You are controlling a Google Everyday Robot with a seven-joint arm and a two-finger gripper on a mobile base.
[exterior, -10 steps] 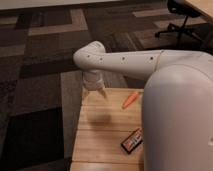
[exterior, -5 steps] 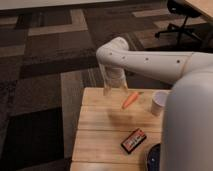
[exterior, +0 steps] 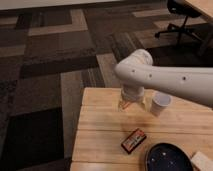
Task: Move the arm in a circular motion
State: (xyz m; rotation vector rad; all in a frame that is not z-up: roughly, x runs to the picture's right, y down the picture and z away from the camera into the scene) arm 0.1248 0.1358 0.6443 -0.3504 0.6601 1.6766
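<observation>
Arm (exterior: 165, 80) cream-white, reaching from the right over the wooden surface (exterior: 100, 125), elbow bent, jaws pointing down at the far edge, just left of a white cup (exterior: 161, 104), open or closed cannot tell, dark packet (exterior: 133, 140) nearer.

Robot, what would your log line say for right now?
arm: reaching over wooden table | gripper: pointing down beside white cup | snack packet, dark plate: on table

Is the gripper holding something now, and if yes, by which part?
No, it is holding nothing. The gripper points down from the arm over the wooden table, beside the white cup, and no hold shows.
</observation>
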